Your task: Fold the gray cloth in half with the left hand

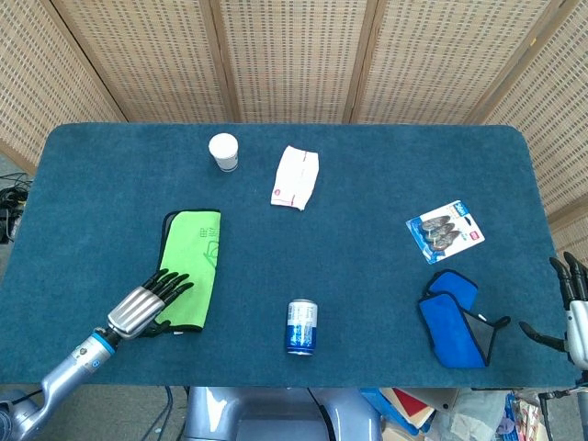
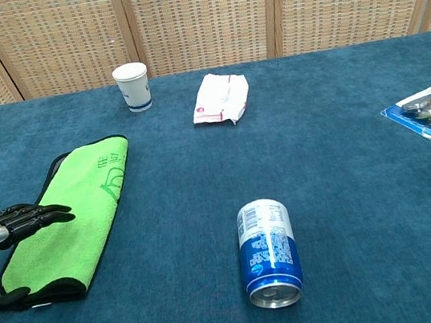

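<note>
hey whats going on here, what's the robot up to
The robot's left hand is over the near end of a folded bright green cloth with black edging, fingers spread, gripping nothing. Its right hand hangs at the table's far right edge, open and apart from the folded blue cloth. A blue drink can lies on its side on the dark blue table, untouched.
</note>
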You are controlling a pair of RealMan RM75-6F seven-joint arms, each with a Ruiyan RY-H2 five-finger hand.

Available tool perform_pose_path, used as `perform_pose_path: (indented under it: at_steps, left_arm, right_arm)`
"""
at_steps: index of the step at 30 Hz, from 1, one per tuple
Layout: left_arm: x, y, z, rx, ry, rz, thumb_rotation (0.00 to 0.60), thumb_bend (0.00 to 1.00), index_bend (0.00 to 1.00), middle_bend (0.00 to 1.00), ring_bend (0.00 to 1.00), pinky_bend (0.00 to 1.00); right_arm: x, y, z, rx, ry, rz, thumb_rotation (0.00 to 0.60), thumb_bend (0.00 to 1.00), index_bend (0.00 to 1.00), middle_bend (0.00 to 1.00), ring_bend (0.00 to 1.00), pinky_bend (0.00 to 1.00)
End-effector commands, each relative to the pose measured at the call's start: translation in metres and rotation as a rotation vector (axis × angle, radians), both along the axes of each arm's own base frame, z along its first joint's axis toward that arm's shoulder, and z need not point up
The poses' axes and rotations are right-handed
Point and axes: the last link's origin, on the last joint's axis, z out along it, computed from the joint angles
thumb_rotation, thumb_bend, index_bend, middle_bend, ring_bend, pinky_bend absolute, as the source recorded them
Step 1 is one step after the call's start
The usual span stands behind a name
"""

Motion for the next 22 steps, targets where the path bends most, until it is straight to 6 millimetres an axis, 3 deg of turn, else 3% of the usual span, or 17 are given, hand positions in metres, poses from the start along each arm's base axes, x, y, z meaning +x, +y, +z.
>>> perform_pose_path:
  at_steps: [1,6,13,16,22]
  left_arm:
    - [-0.004,-0.005,0.004,0.011,-0.011,0.005,0.600,0.29,0.00,0.00,0.00,0.00]
    - [0.005,-0.003,0.031,0.118,-0.147,-0.025,0.600,0.29,0.00,0.00,0.00,0.00]
    - [0.022,0.001,0.102,0.354,-0.299,-0.059,0.600,0.28,0.00,0.00,0.00,0.00]
    - [0.026,-0.007,0.133,0.484,-0.293,0.024,0.600,0.25,0.00,0.00,0.00,0.00]
    - [0.037,-0.034,0.163,0.599,-0.257,0.200,0.600,0.24,0.00,0.00,0.00,0.00]
  right_arm:
    - [0.000,0.000,0.000,-0.001,-0.001,0.003,0.600,0.00,0.00,0.00,0.00,0.00]
    - [0.002,0.001,0.000,0.000,-0.004,0.009,0.600,0.00,0.00,0.00,0.00,0.00]
    - [0.005,0.005,0.001,-0.001,-0.010,0.029,0.600,0.00,0.00,0.00,0.00,0.00]
    - [0.007,0.007,0.002,-0.004,-0.014,0.037,0.600,0.00,0.00,0.00,0.00,0.00]
    - [0.009,0.009,0.004,-0.012,-0.017,0.052,0.600,0.00,0.00,0.00,0.00,0.00]
